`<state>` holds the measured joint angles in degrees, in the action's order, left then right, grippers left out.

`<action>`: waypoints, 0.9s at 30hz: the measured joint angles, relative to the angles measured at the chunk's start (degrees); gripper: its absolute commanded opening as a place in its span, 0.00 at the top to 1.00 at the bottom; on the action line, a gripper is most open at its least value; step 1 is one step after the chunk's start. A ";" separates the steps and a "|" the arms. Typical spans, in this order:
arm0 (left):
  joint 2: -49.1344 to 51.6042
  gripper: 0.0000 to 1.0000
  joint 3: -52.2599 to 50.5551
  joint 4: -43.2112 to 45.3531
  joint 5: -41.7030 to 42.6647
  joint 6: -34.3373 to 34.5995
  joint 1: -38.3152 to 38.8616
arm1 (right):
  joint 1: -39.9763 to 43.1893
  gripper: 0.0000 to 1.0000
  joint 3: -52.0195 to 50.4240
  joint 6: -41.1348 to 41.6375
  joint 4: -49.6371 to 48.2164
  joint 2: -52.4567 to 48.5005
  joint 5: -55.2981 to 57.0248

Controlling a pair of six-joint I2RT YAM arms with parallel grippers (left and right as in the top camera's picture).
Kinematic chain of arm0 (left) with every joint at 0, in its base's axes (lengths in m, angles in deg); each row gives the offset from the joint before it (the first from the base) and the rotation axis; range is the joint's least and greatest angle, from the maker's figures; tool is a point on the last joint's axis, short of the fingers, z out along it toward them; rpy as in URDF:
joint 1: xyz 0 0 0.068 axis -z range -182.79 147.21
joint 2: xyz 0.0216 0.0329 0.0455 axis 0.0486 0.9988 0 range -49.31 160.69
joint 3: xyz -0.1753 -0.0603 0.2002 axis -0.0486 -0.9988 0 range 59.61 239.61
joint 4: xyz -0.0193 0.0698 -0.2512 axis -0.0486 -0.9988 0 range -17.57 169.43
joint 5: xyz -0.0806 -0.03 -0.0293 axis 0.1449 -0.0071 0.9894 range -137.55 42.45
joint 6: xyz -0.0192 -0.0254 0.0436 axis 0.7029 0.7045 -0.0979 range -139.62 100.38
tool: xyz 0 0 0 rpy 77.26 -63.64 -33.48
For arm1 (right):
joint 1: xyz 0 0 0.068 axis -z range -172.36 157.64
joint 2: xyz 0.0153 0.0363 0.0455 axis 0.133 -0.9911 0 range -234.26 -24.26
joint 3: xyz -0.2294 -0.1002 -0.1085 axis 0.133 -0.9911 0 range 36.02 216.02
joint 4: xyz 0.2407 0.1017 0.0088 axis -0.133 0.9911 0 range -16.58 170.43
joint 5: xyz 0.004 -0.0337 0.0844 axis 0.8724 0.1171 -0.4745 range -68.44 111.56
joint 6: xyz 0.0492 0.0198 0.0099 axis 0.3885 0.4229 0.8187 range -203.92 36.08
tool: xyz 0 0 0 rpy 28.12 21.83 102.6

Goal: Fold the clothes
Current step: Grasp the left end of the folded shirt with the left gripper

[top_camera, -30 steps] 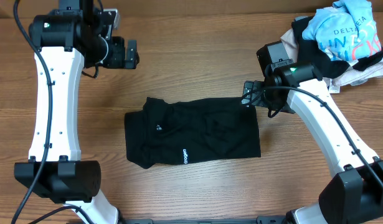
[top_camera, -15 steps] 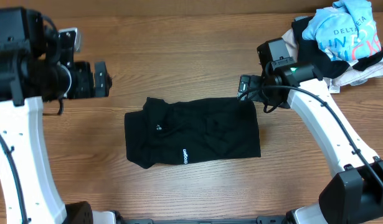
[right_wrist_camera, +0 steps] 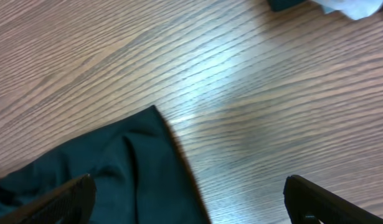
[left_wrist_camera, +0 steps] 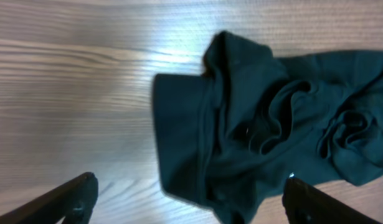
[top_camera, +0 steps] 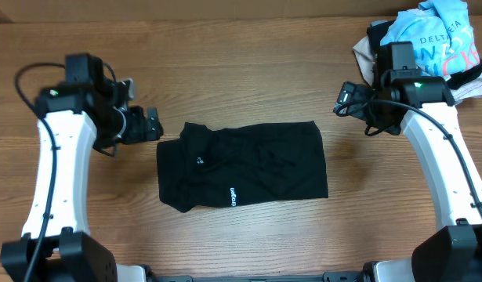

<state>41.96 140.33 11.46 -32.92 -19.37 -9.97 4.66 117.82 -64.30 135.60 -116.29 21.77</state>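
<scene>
a wooden table (top_camera: 248, 63) is carrying a folded black polo shirt (top_camera: 248, 168), lying flat at centre, its collar hard to make out. at the far right, a light-blue tee (top_camera: 429, 35) is topping a garment pile cut off by the frame. the left gripper (top_camera: 150, 125) and right gripper (top_camera: 344, 100) are hovering near the shirt's ends, jaws apart, gripping nothing.

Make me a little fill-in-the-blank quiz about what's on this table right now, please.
1. The shirt lying in the middle of the table is ____ in colour.
2. The left fingers and the right fingers are both ____, holding nothing.
3. The light-blue tee lies in a heap nearest the ____ arm.
Missing words: black; open; right.
</scene>
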 measured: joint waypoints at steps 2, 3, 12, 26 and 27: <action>0.13 0.07 -4.81 4.96 2.78 -0.35 0.00 | 0.46 0.00 0.00 -0.76 -0.02 0.00 0.02; 0.13 0.08 -6.91 7.50 3.91 -0.44 0.00 | 0.68 0.00 0.00 -1.25 -0.07 0.00 0.00; 0.15 0.24 -21.18 18.86 7.65 -1.09 0.02 | 1.07 0.00 0.00 -3.02 -0.74 0.00 0.28; 0.15 0.23 -29.66 28.26 2.47 -3.45 4.59 | 1.07 0.00 0.00 -3.17 -0.59 0.00 0.46; 0.15 0.23 -30.08 28.70 2.27 -3.45 4.94 | 1.07 0.00 0.00 -3.17 -0.61 0.00 0.48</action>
<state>42.11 110.26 40.16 -30.65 -22.82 -5.03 5.73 117.82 -67.47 134.99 -116.29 22.25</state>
